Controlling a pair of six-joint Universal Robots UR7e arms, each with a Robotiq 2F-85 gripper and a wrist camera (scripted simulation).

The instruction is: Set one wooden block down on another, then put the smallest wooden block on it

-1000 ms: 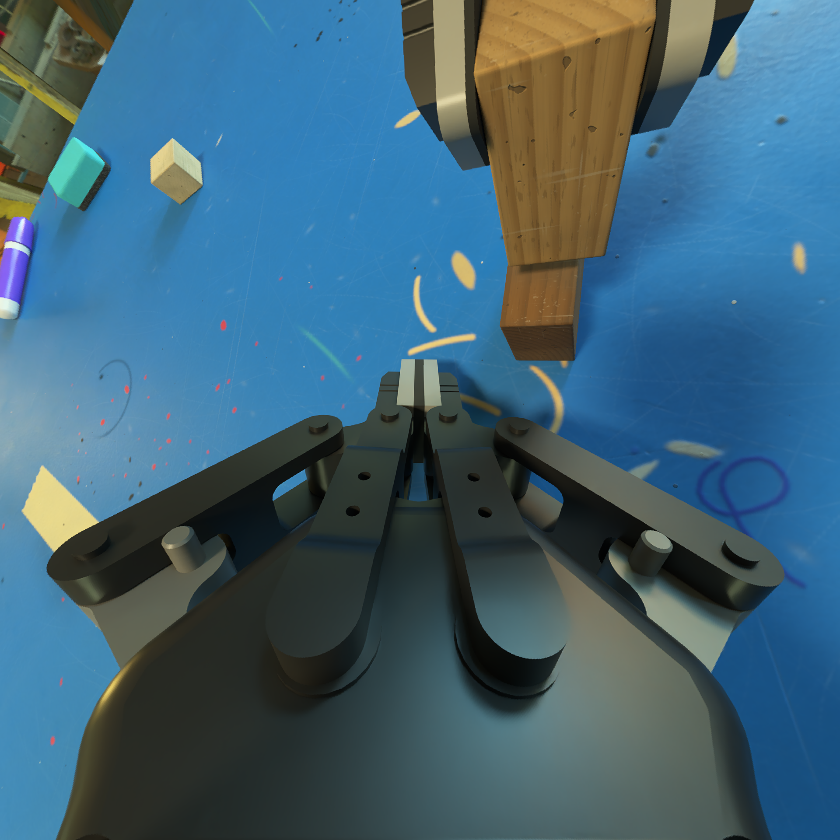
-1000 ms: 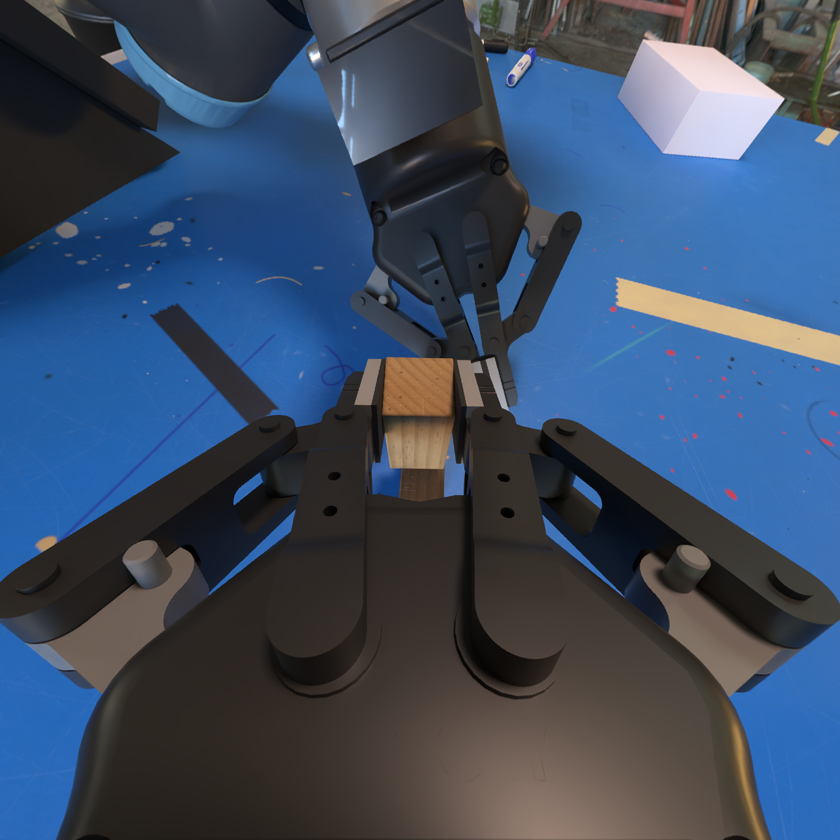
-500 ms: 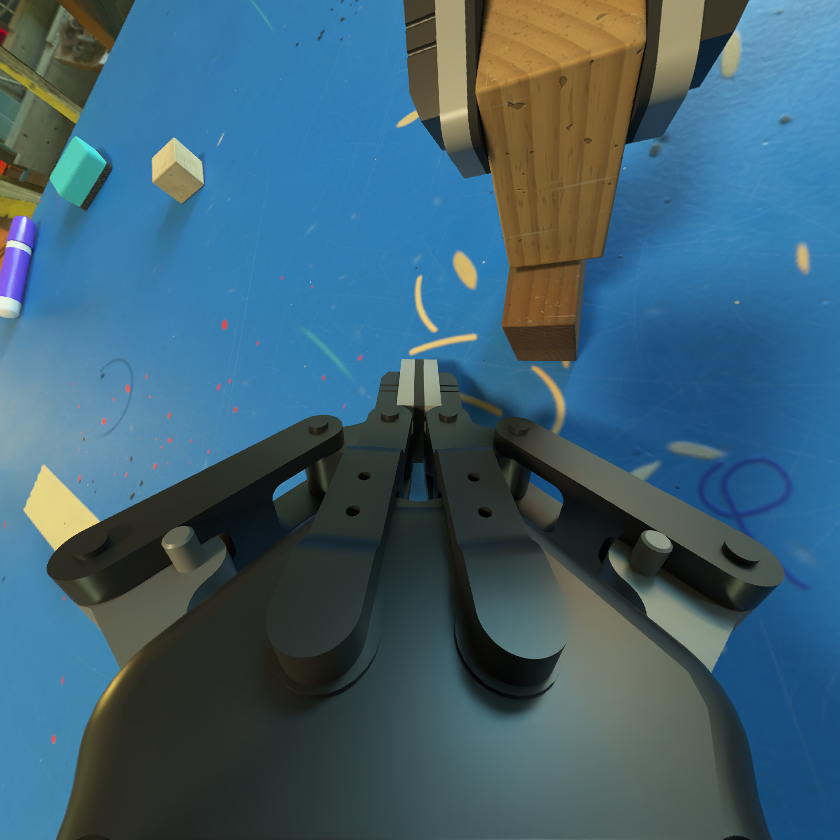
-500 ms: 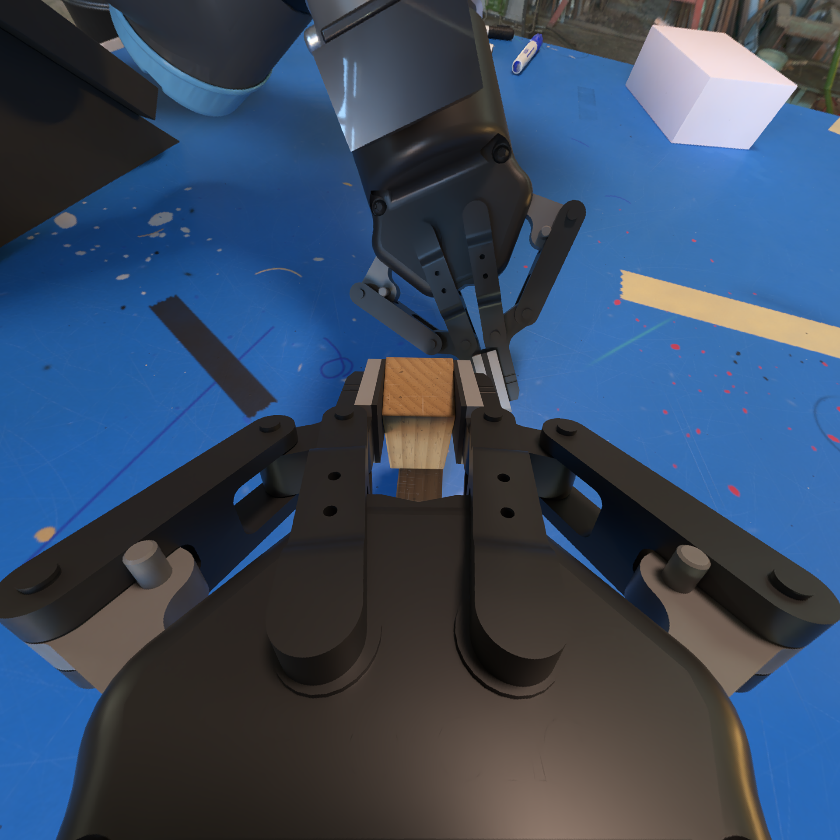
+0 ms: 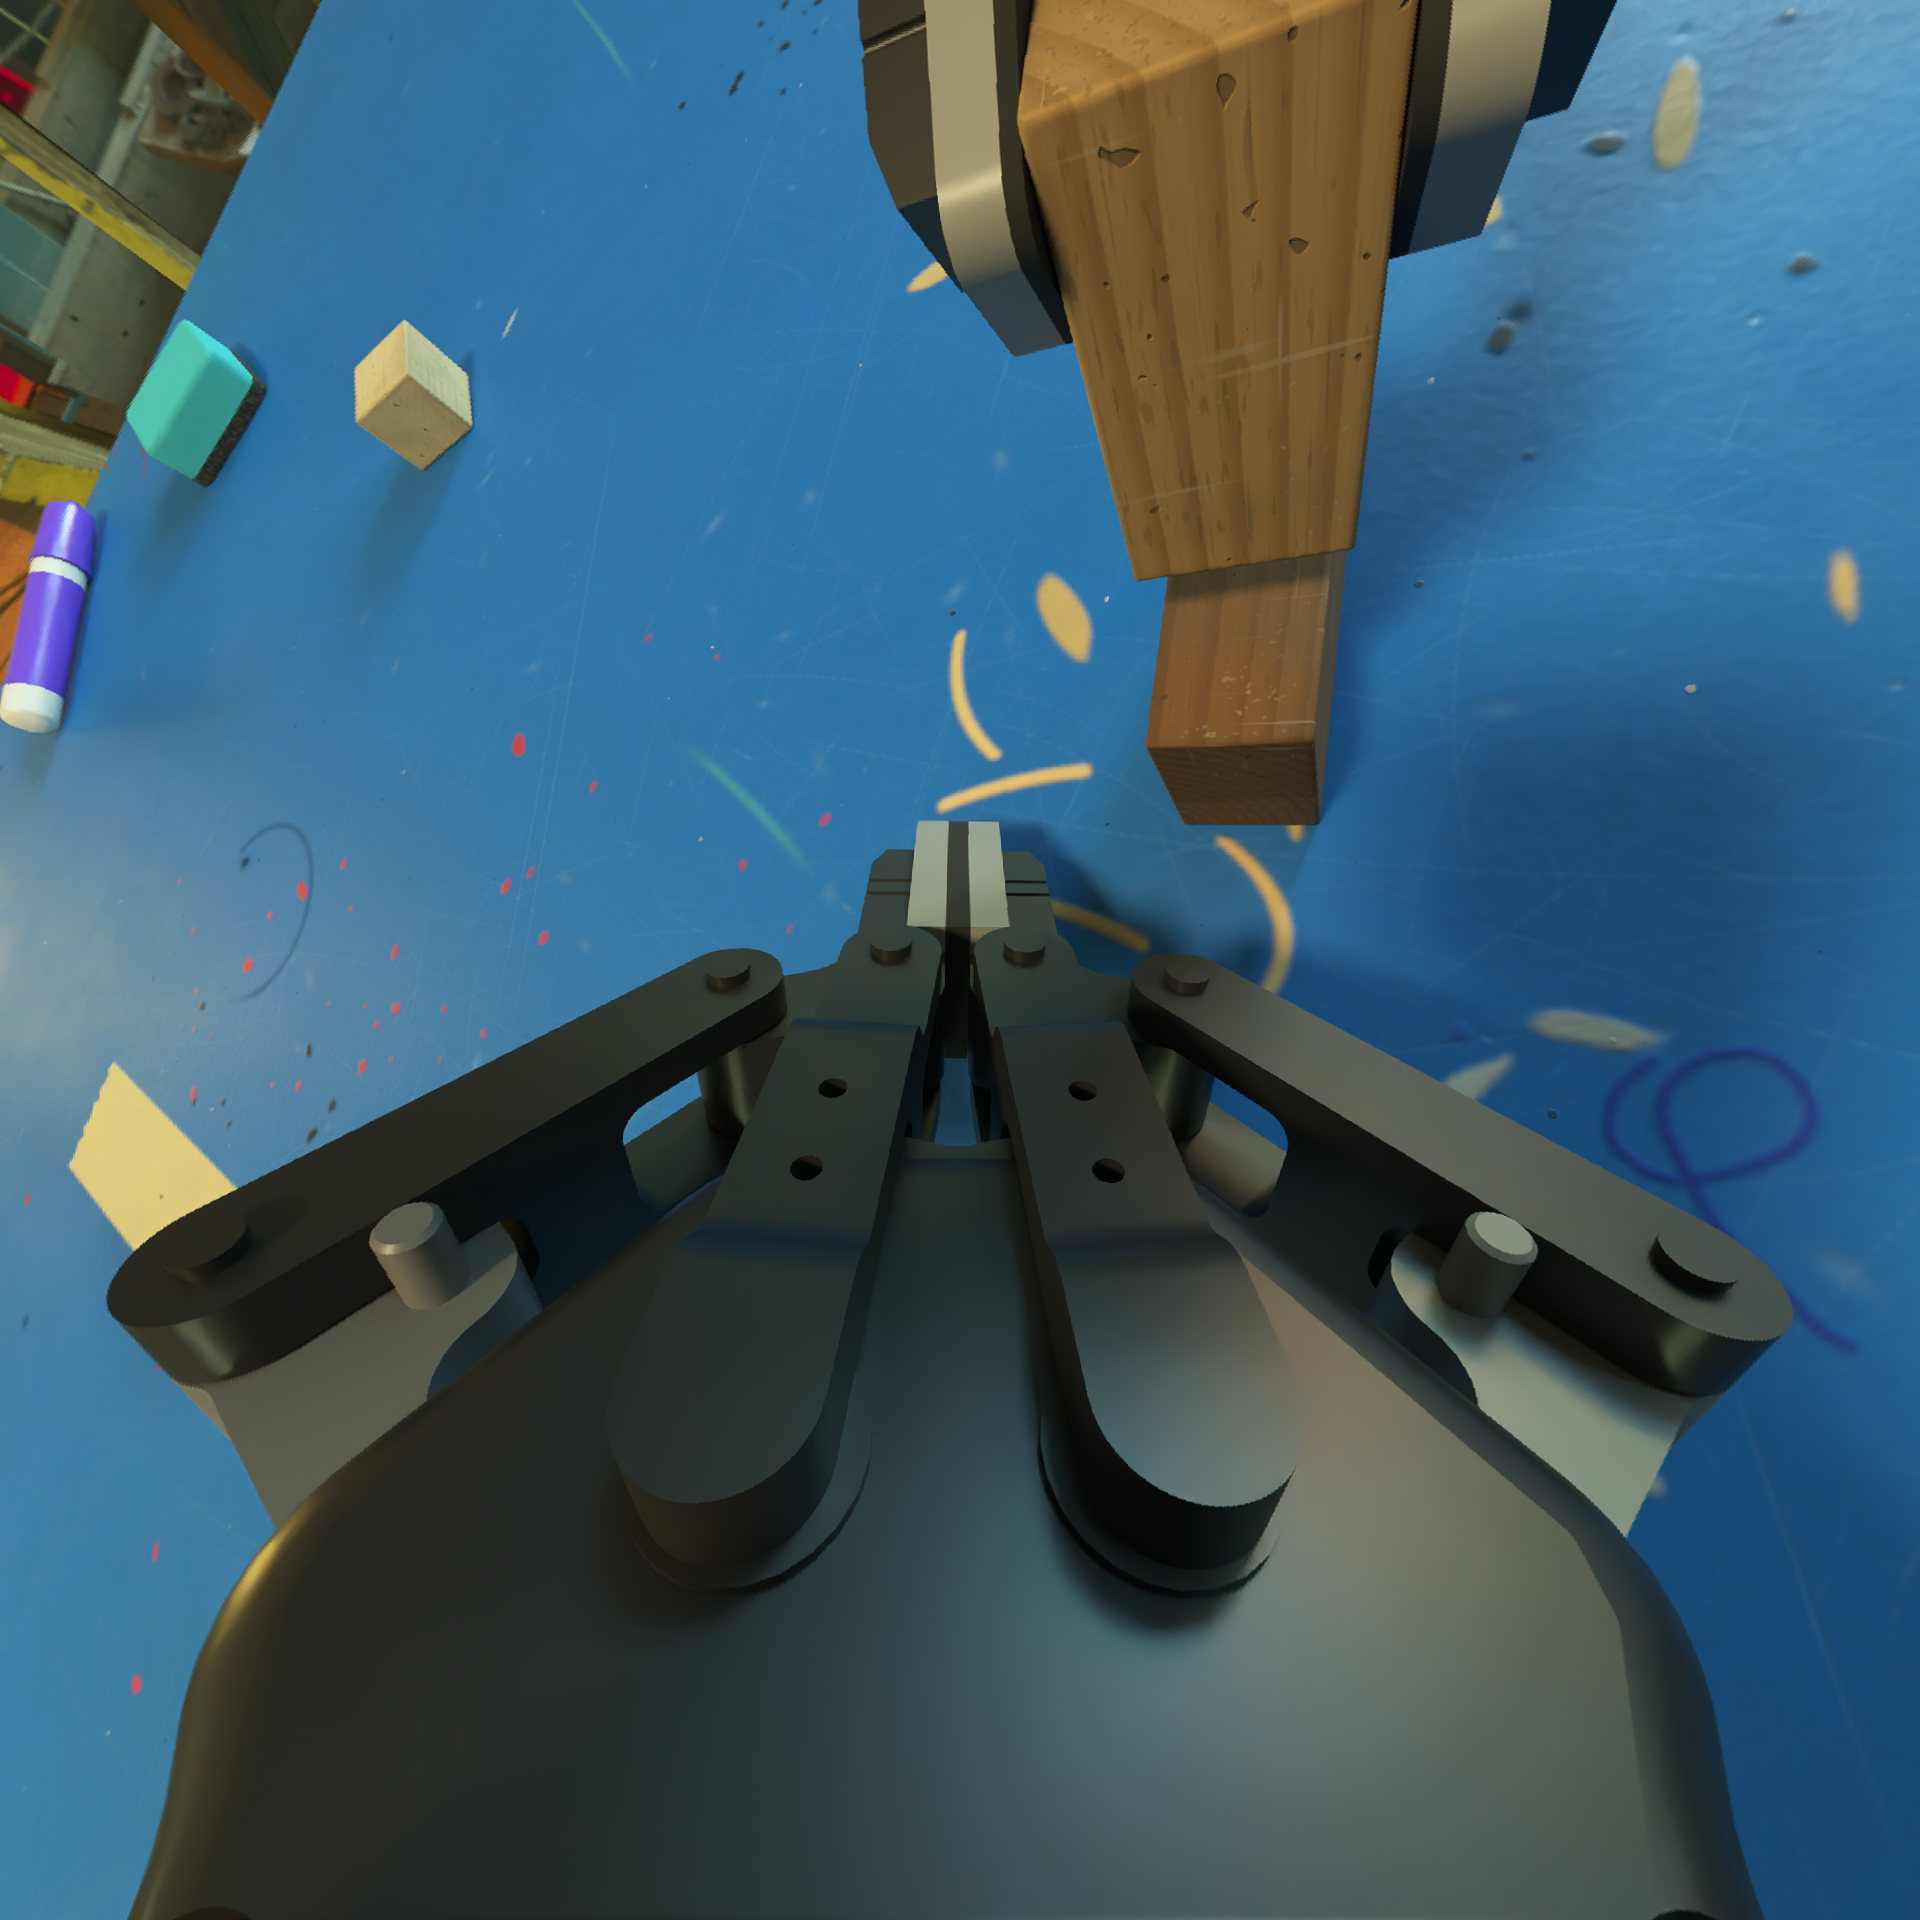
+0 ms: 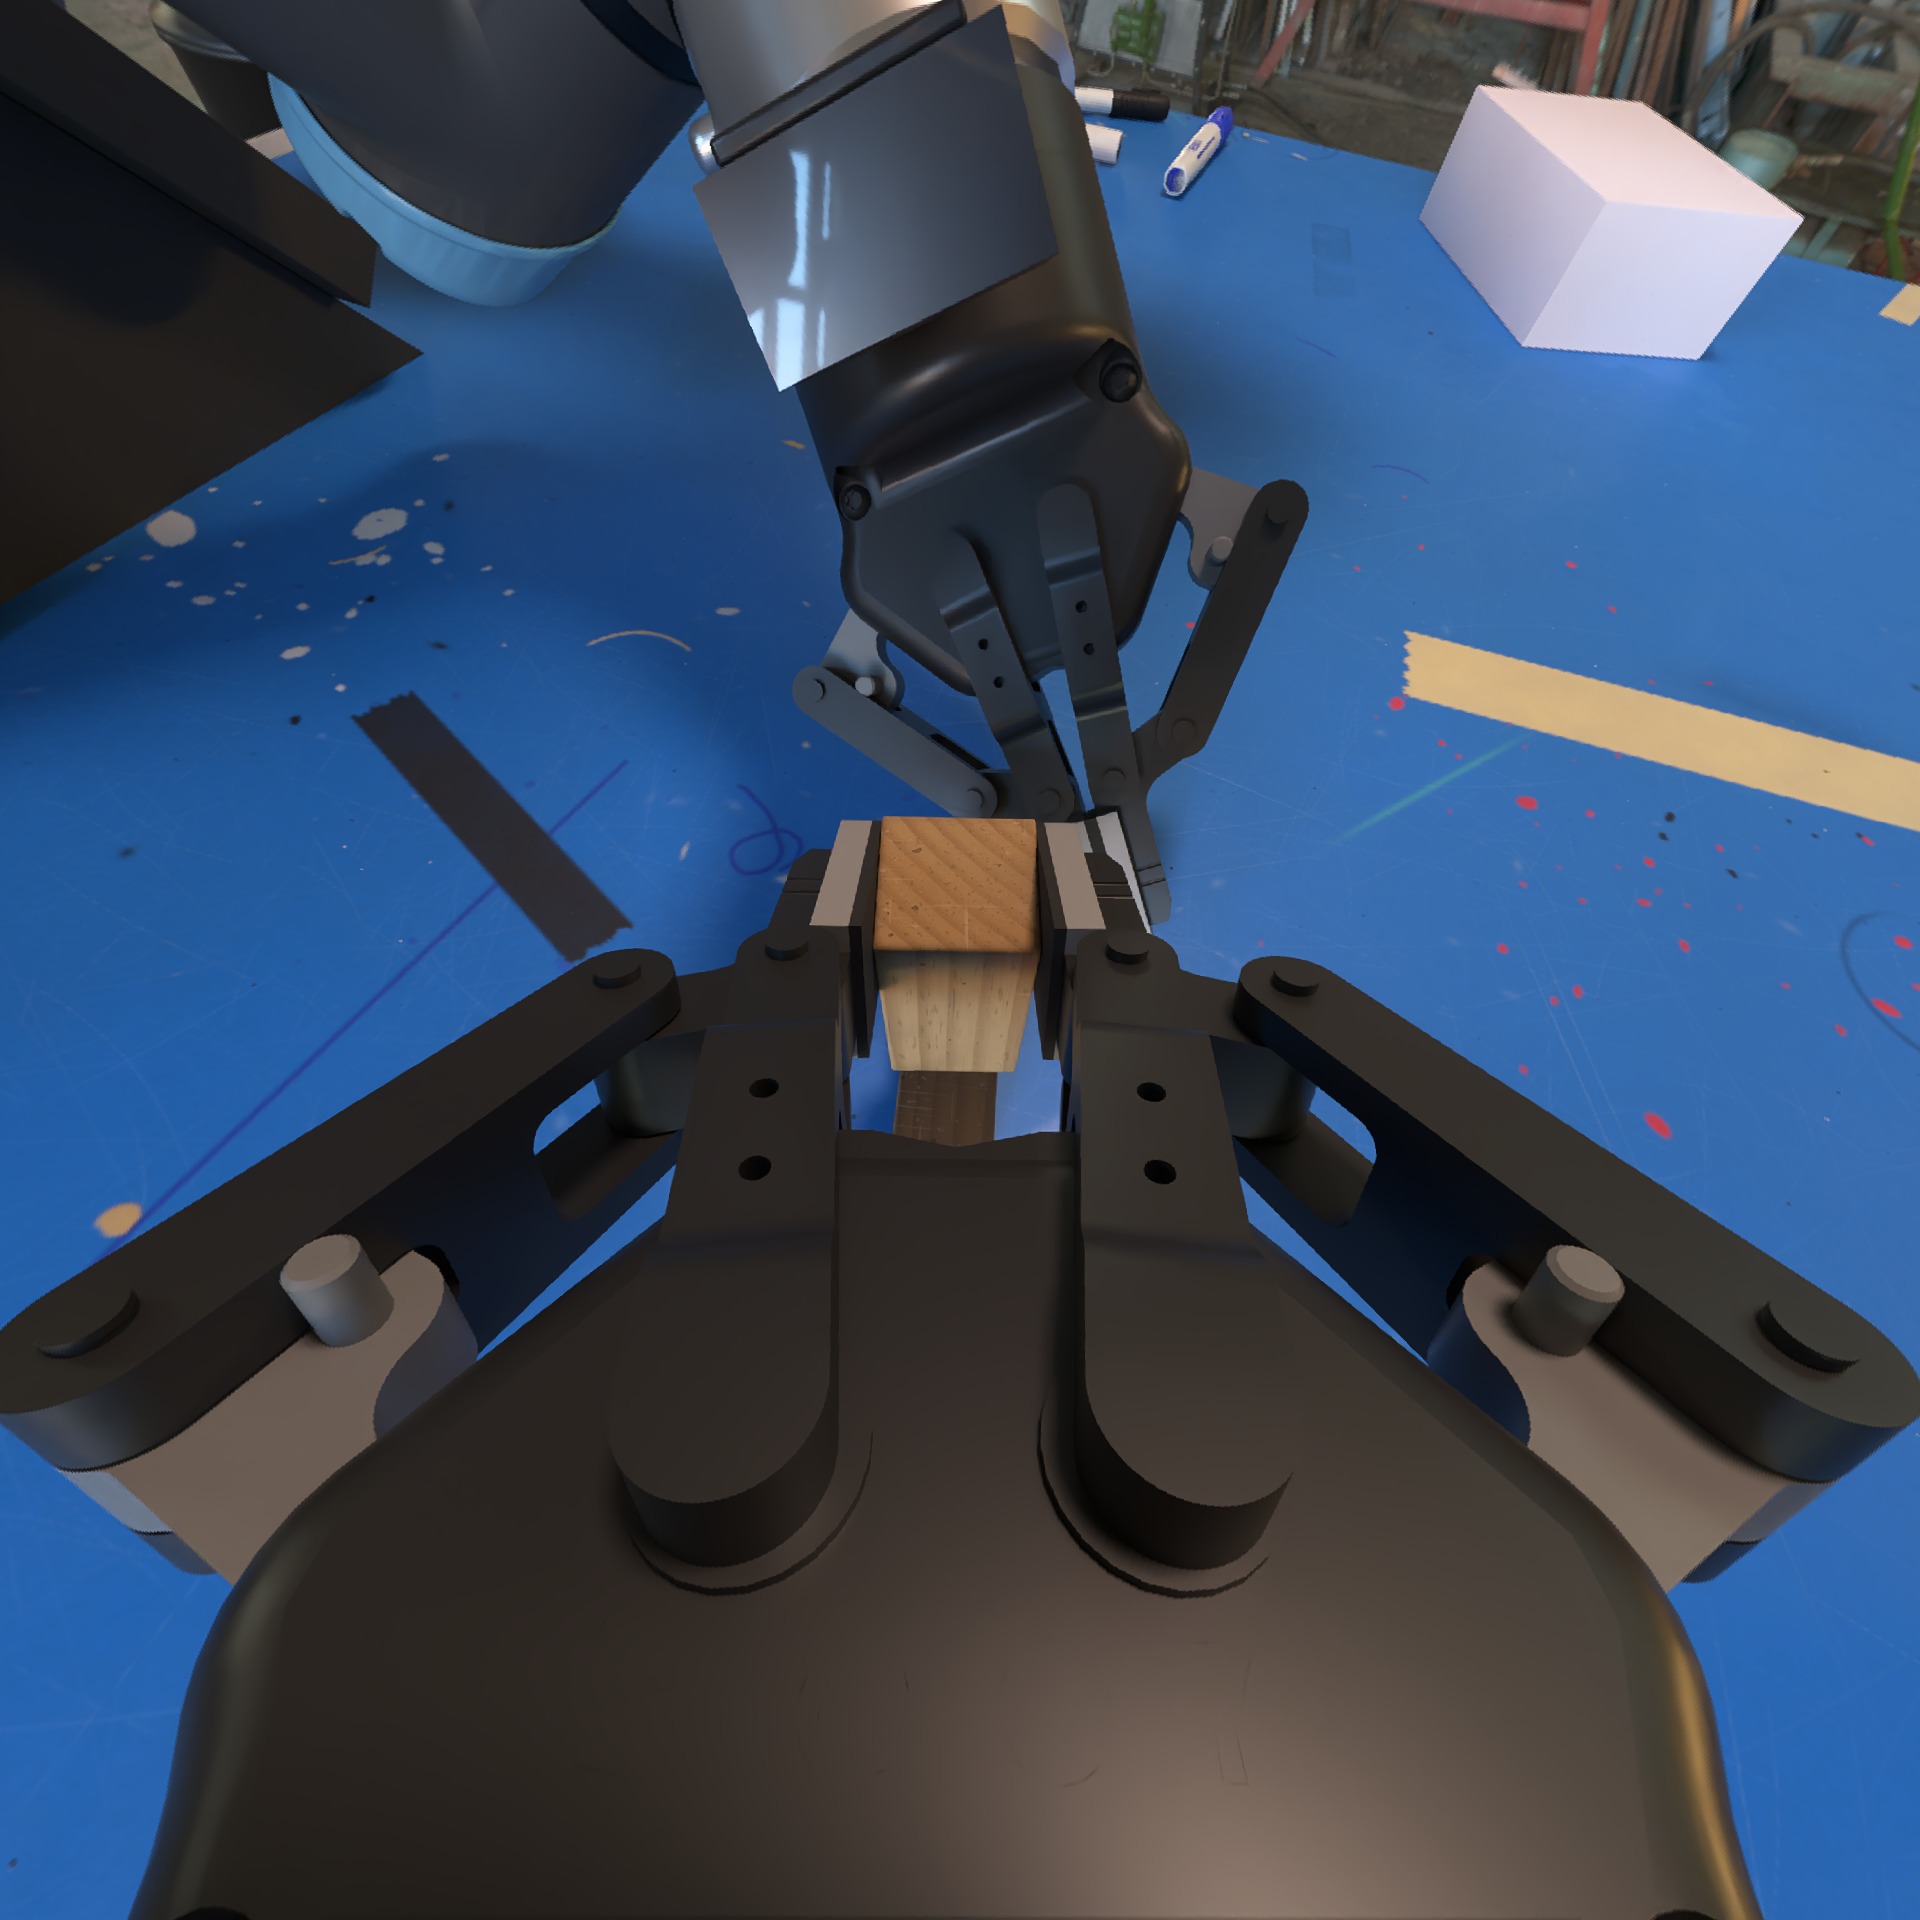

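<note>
A scuffed blue tabletop (image 5: 644,582), flecked with paint and tape, carries everything. The right tool (image 6: 956,883) is clamped on a light wooden block (image 6: 956,883), its pads flat against two opposite faces. That block sits over a darker wooden block (image 5: 1242,691) that stands on the tabletop; whether the two touch cannot be told. The left tool (image 5: 956,873) has its fingers closed together on nothing, its tips low just at 7 o'clock of the dark block. In the left wrist view open tabletop lies between them and the smallest wooden block (image 5: 412,395), well apart at 10 o'clock. Beyond it, near the tabletop's edge, lie a teal eraser (image 5: 192,400) and a purple marker (image 5: 47,618). In the right wrist view a white box (image 6: 1605,218) sits far off at 1 o'clock.
</note>
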